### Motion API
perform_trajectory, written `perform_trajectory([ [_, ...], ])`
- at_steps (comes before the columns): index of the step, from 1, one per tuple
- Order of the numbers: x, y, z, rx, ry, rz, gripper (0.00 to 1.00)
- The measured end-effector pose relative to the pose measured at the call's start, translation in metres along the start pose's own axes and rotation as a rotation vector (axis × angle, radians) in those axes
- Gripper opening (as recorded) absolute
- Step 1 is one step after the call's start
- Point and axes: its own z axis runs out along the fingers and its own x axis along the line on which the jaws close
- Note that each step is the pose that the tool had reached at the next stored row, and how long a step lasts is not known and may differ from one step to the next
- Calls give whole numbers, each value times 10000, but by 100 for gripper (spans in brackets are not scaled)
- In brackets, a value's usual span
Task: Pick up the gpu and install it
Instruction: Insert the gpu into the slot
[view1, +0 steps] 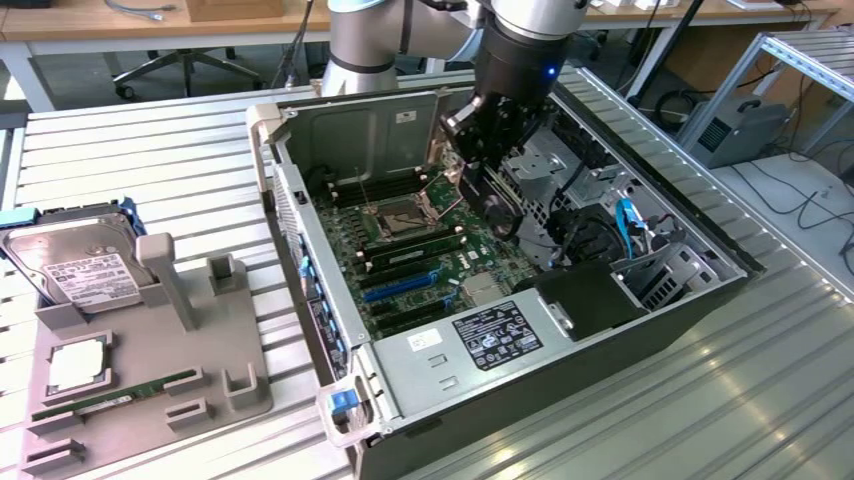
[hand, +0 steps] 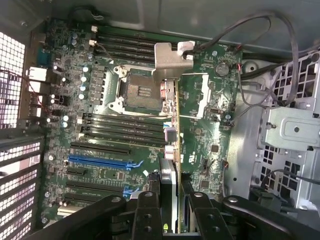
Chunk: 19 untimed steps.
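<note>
Gripper (hand: 173, 202) fingers (hand: 147, 205) are closed part of the way, one on each flat side of the gpu (hand: 169, 175), so the card is held between them. In the wrist view the gpu is seen from its edge, with the silver end bracket (hand: 170, 60) at the end farthest from the fingers. In the exterior view the gripper (view1: 483, 150) hangs inside the open computer case (view1: 304, 190), and the gpu (view1: 481, 195) points down from it toward the motherboard (view1: 414, 255). I cannot tell whether the card already touches the board or a slot. Under the card lies the green motherboard (hand: 100, 180); the empty CPU socket (hand: 137, 92) is just beside the card's line, and the long blue slot (hand: 100, 161) lies nearer to the fingers, with black slots around it. At the near end of the case sits the power supply (view1: 494, 335) with its label. Well apart from the case, on the exterior view's left, a grey holder (view1: 200, 370) rests on the metal table (view1: 134, 150). It carries a silver hard drive (view1: 74, 265) with a white label at its far end, and a slim green RAM stick (view1: 114, 397) near its front.
</note>
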Motion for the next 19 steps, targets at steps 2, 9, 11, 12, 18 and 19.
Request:
perform_trajectory([
  [2,0,0,0,-2,3,-81,27],
  [9,0,0,0,-9,13,-374,27],
  [11,0,0,0,-12,16,-479,27],
  [12,0,0,0,-12,18,-516,27],
  [18,0,0,0,-18,26,-747,27],
  [19,0,0,0,-19,27,-783,27],
])
